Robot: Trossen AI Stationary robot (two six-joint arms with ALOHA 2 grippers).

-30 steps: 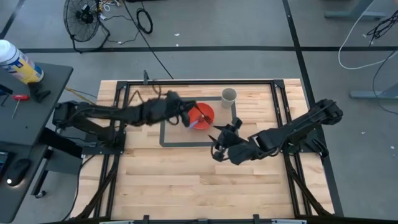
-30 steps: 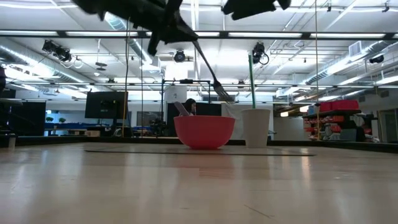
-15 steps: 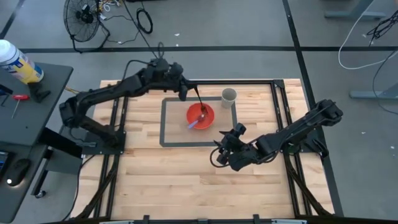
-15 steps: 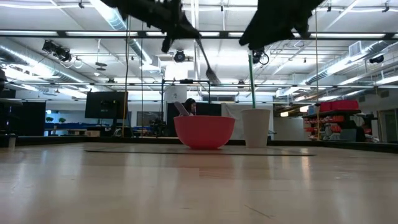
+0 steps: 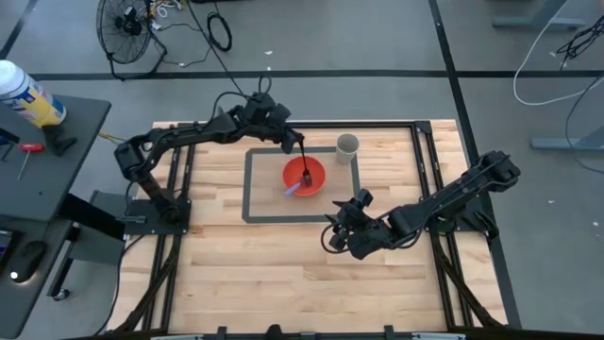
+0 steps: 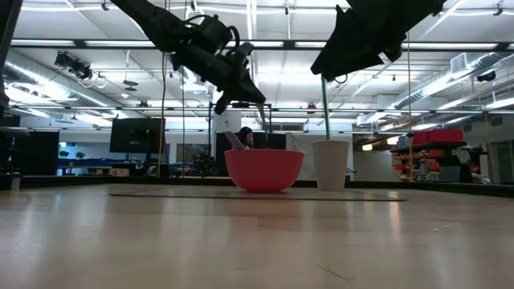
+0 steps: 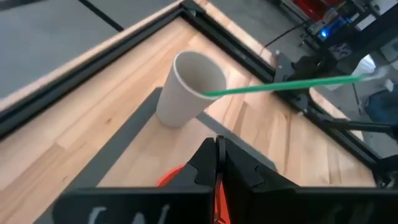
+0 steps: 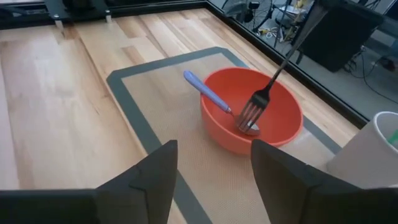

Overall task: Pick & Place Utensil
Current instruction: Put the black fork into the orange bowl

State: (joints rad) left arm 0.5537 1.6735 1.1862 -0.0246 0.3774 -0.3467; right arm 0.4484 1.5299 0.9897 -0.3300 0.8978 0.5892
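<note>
Orange-red, the bowl (image 5: 304,176) sits directly beneath my left gripper (image 5: 297,146) from above; I am clamped on the handle of a dark fork (image 5: 305,162) whose long axis slopes down from my fingers, tines inside the bowl beside a blue-handled utensil (image 5: 292,188), and a white cup (image 5: 348,144) stands just beyond. Level with the table, the fork (image 6: 265,134) hangs below my gripper (image 6: 241,90) into the bowl (image 6: 263,169). My right gripper (image 8: 211,171) waits part open, nearer the table's front, facing the fork's tines (image 8: 251,113).
</note>
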